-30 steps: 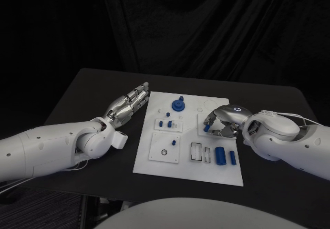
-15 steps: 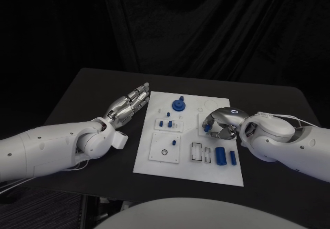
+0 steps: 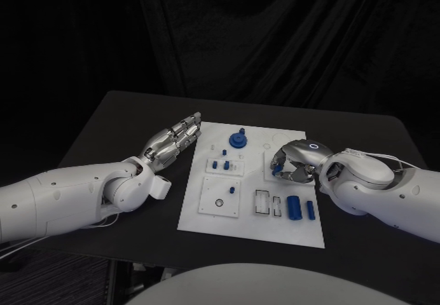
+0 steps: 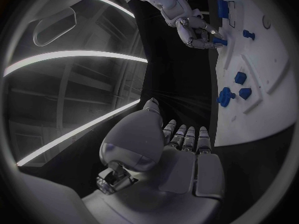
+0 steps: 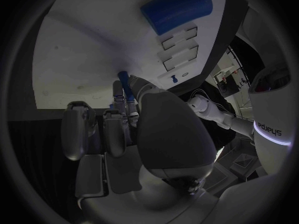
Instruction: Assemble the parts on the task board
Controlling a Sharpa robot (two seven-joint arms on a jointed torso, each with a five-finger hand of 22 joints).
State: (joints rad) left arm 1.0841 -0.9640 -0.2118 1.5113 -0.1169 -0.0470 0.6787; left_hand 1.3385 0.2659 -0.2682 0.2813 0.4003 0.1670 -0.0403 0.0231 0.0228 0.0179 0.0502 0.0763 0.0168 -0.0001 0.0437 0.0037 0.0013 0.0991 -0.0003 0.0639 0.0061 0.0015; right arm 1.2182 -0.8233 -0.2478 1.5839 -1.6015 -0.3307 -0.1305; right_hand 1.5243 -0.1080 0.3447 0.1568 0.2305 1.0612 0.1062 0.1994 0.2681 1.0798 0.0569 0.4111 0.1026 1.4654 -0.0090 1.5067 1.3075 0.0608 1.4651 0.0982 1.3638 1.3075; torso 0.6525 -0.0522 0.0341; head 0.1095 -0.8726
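Observation:
The white task board [image 3: 209,216] lies mid-table. My right hand [image 3: 296,162] hangs curled over its right part and pinches a small blue peg [image 3: 276,170] between thumb and fingertips. In the right wrist view the peg [image 5: 123,77] points at the board [image 5: 81,50], its far end at the surface. The left wrist view shows the same pinch on the peg [image 4: 220,41] by the right hand [image 4: 194,29]. My left hand [image 3: 173,140] hovers above the table with straight fingers beside the board's left edge, holding nothing; its palm [image 4: 181,159] faces the board [image 4: 261,114].
Standing on the board are a blue round knob [image 3: 238,139], two blue pegs [image 3: 220,165] and a lone small peg [image 3: 232,189]. Two blue cylinders [image 3: 294,208] lie near the board's right edge beside empty outlined slots [image 3: 263,201]. Black table [image 3: 110,127] surrounds the board.
My right hand has turned slightly at the wrist while the blue peg stays in about the same spot. The left hand has not moved.

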